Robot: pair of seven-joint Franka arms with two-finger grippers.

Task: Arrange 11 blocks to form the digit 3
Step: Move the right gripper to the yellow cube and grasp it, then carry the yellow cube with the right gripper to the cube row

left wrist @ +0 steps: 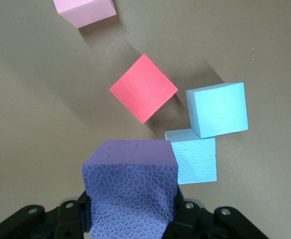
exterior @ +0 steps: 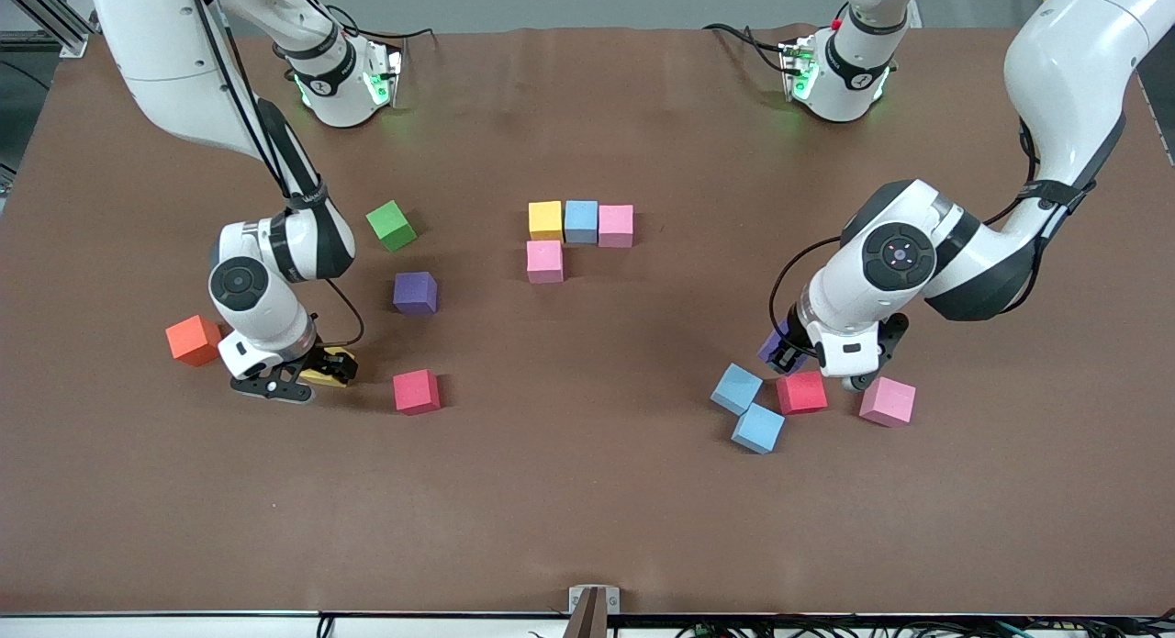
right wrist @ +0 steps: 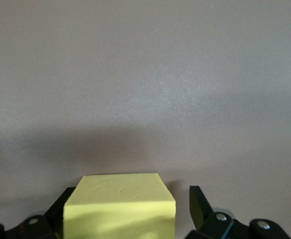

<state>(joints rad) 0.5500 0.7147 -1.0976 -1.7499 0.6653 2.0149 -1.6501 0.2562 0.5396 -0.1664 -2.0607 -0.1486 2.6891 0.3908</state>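
We treat the small matte foam cubes as light and soft with grippy faces, so we pinch them on two opposite flat sides at mid-height with modest force.

The started figure sits mid-table: yellow cube (exterior: 545, 219), light blue cube (exterior: 580, 220) and pink cube (exterior: 616, 224) touching in a row, with a second pink cube (exterior: 544, 260) under the yellow one.

Left gripper (exterior: 820, 356) is clamped on a purple foam cube (left wrist: 130, 191), over the red cube (exterior: 801, 391), two blue ones and a pink one.

Right gripper (exterior: 303, 374) stands wide around a yellow foam cube (right wrist: 119, 206) on the table, with a gap at one finger, so it is not gripped.
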